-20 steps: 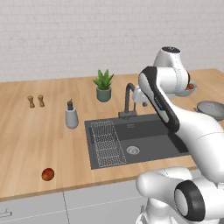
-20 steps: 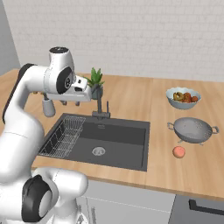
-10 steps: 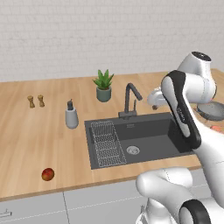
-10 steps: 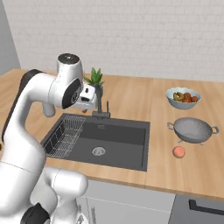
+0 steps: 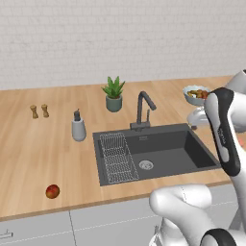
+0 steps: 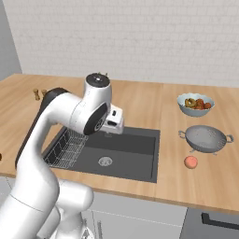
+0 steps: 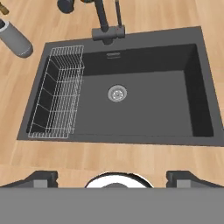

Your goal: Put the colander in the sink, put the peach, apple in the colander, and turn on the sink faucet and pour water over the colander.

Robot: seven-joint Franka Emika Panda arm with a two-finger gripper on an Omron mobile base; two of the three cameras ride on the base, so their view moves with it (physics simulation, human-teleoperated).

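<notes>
- while the arm reaches over the counter, the sink point(image 5: 173, 149) lies set into the wooden counter point(image 5: 29, 144), its basin dark grey with a round silver drain point(image 7: 117, 93) near the middle.
- a wire grid rack point(image 7: 59, 94) stands inside the sink along one end wall; in the left base view this is the left end.
- the sink faucet point(image 5: 143, 110) rises from the counter at the back rim of the sink, its angled neck reaching over the basin.
- the colander point(image 6: 205, 138) sits on the counter to the right of the sink in the right base view, apart from the basin.
- the peach point(image 6: 190, 162) rests on the counter just in front of the colander, not touching it.
- the apple point(image 5: 52, 191) lies on the counter well to the left of the sink, near the front edge.
- a fruit bowl point(image 6: 196, 104) stands behind the colander; a soap dispenser point(image 5: 78, 127) and a potted plant point(image 5: 114, 93) stand behind and left of the sink; two small shakers point(image 5: 39, 111) stand further left.
- the gripper point(image 7: 112, 177) looks down on the sink from above its front rim; its fingers point(image 7: 41, 177) stand wide apart with nothing between them.
</notes>
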